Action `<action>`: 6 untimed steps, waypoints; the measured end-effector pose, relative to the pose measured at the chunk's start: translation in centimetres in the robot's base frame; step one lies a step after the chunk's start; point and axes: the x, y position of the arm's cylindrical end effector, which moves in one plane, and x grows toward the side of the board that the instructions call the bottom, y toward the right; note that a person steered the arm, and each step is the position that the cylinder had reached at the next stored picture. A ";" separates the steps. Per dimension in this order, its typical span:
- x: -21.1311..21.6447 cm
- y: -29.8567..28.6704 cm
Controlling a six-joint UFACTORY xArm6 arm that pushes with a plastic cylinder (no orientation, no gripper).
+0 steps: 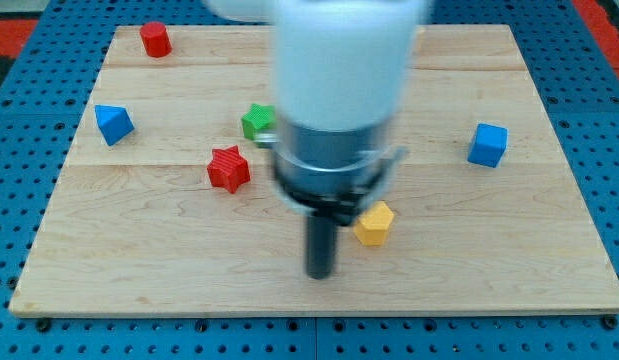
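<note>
On the pale wooden worktop [489, 260], set over a blue pegboard [29, 40], six small blocks lie scattered; no containers hold any of them.

Item 1: my tip [320, 274], the blurred lower end of a dark rod, stands on bare wood below the centre. No pincer is fitted, so nothing is gripped or held.

Item 2: yellow block [374, 223], roughly hexagonal, at about 2 o'clock of my tip, just beside the rod; whether they touch cannot be told.

Item 3: red star block [229, 168], at 10 o'clock of my tip, apart from it.

Item 4: green star block [257, 122], at 11 o'clock, partly hidden behind the arm's white housing [339, 70].

Item 5: blue cube [488, 144], at 2 o'clock, well apart.

Item 6: blue block [114, 124], wedge-like, well apart at 10 o'clock.

Item 7: red cylinder [155, 40], farthest, toward 11 o'clock near the worktop's corner.
</note>
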 end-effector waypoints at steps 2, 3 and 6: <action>-5.2 9.3; -3.3 12.5; -3.7 4.8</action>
